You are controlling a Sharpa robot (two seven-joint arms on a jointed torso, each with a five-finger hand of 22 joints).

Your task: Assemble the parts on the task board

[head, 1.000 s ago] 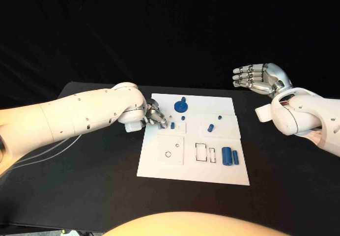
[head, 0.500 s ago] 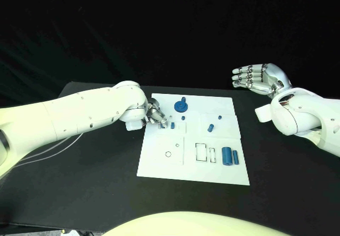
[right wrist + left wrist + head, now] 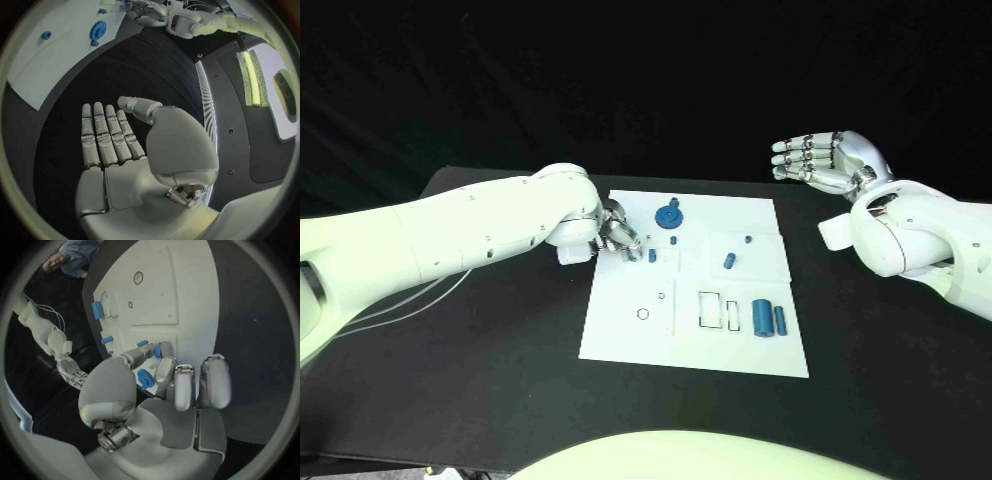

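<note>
Seven blue parts [image 3: 762, 317] lie on the task board [image 3: 733, 352] (one white plate). The left robot hand [image 3: 617, 238] pinches a small part [image 3: 652, 255]. The right robot hand [image 3: 826, 160] hangs wide, holding nothing.

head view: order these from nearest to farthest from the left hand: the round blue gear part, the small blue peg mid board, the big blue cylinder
1. The round blue gear part, at the board's far edge, just beyond the left hand.
2. The small blue peg, mid board, towards the right side.
3. The big blue cylinder, near the right edge of the task board, closer to the robot.
</note>
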